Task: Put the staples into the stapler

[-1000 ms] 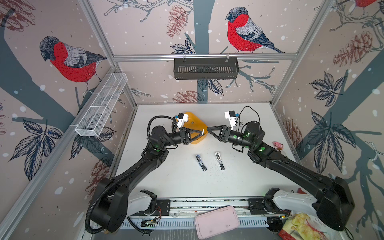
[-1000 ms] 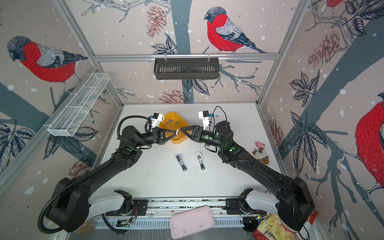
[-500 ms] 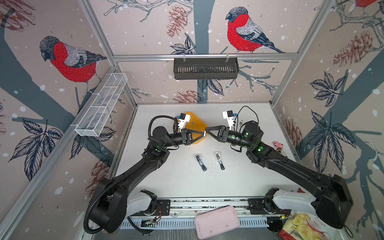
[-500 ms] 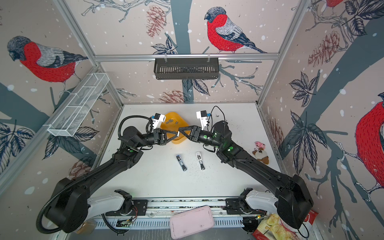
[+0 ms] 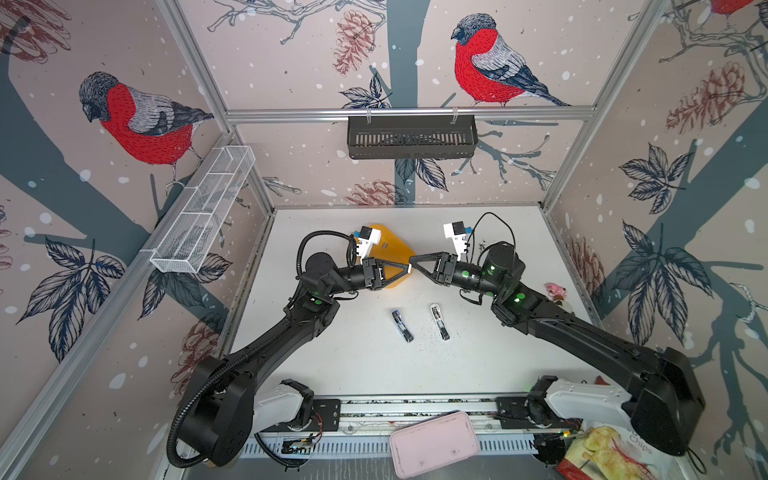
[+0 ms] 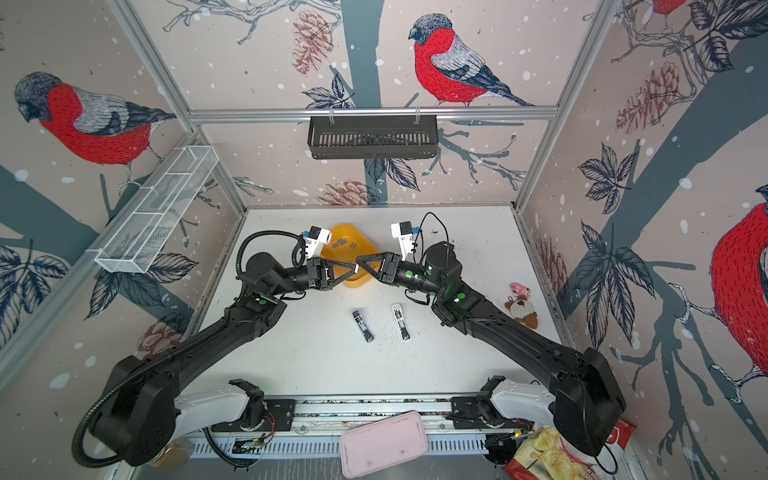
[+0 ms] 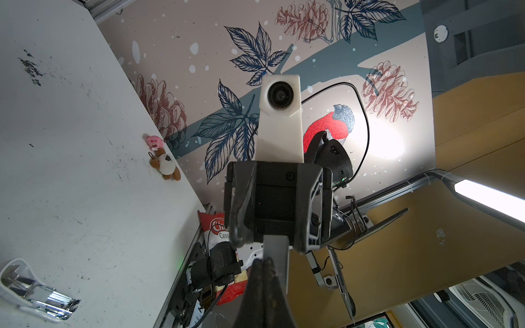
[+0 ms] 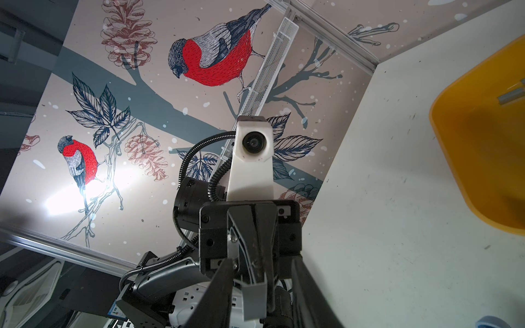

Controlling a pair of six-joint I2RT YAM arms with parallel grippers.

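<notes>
Left gripper (image 5: 406,269) is pressed tight on one staple strip (image 7: 276,250), holding it up in the air above the yellow tray (image 6: 353,278), with the strip poking out past its tips. Your right gripper (image 5: 415,262) sits nose to nose with it, fingers (image 8: 218,295) spread on either side of that strip. You can see a gap on both sides, so no pinch there. More loose staples (image 6: 343,242) lie in the tray's far part. Closer to the arm bases, the dark stapler (image 5: 402,325) and the white stapler (image 5: 439,321) lie on the table (image 5: 353,365), side by side but apart.
</notes>
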